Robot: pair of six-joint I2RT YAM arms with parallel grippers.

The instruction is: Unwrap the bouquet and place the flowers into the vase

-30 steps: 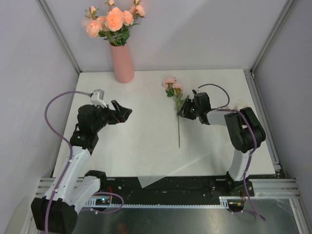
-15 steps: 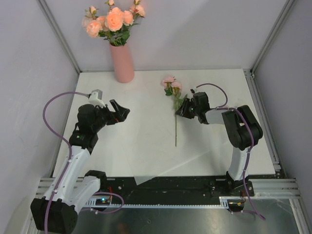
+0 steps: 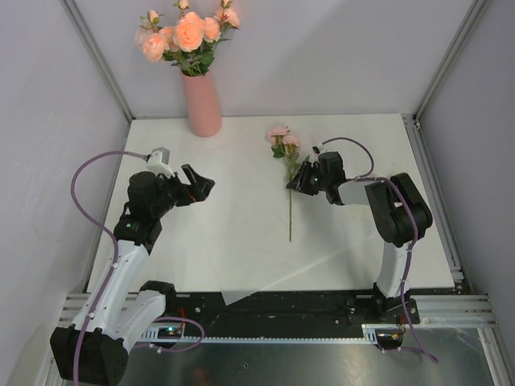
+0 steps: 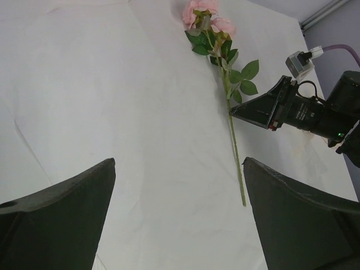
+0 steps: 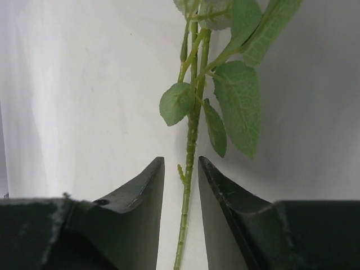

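"Can you see the whole bunch in the vase?"

"No. From overhead the roses run off the top edge."

"And the loose stem?"

"The right wrist camera crops its blossoms above and its end below. From overhead the right gripper covers part of it, too small to tell if anything touches."

"Anything else?"

"The wrapper is too faint to trace. The left wrist camera crops the left gripper below and the right arm at the side."

Left gripper hovering, jaws wide apart, right gripper low, jaws narrowly parted
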